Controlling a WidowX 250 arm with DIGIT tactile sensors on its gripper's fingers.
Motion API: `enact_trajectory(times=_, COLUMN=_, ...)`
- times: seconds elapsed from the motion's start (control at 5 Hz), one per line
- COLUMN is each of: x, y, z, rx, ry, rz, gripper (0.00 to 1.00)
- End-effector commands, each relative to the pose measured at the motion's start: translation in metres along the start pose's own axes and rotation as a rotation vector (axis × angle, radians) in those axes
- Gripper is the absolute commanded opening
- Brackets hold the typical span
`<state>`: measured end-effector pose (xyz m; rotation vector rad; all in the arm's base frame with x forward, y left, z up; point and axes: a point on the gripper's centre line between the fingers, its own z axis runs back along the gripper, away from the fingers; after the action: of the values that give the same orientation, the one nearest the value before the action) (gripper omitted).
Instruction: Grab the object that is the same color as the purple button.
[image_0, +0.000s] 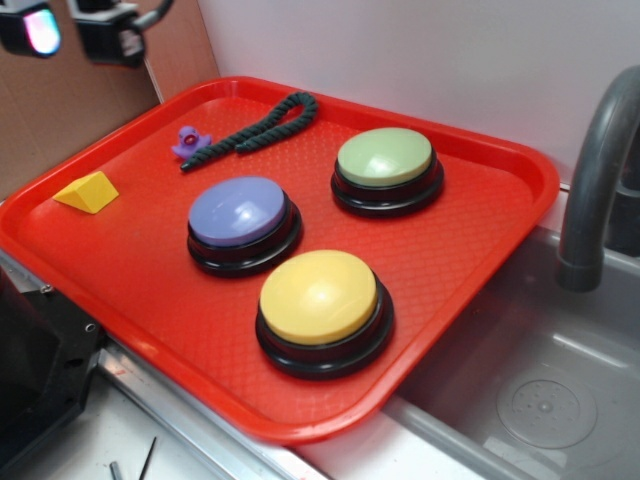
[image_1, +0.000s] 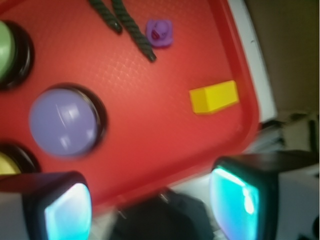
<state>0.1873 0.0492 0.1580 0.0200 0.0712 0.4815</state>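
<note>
The object, a tiny purple toy figure (image_0: 190, 142) (image_1: 160, 33), lies at the far left of the red tray (image_0: 150, 285) (image_1: 150, 105), beside one end of a dark green rope (image_0: 262, 125) (image_1: 132, 25). The purple button (image_0: 240, 212) (image_1: 64, 121), a lavender dome on a black base, stands in the middle of the tray. My gripper (image_0: 70, 35) (image_1: 150, 210) hangs high above the tray's left edge, well away from the toy. It is open, its glowing pads (image_1: 235, 200) wide apart with nothing between them. The wrist view is blurred.
A yellow wedge (image_0: 88, 191) (image_1: 214, 96) lies near the tray's left corner. A green button (image_0: 386, 160) (image_1: 4, 47) and a yellow button (image_0: 320, 298) (image_1: 6, 164) stand right of and in front of the purple one. A grey faucet (image_0: 600, 170) and sink (image_0: 540, 390) lie to the right.
</note>
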Motion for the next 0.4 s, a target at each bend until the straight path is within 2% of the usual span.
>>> enact_trajectory(times=0.0, x=0.041, y=0.035, z=-0.012, rx=-0.016, ry=-0.315, rz=0.515, gripper=1.00)
enact_trajectory(times=0.2, x=0.054, y=0.071, z=-0.041, rx=0.003, ry=-0.363, rz=0.698, gripper=1.00)
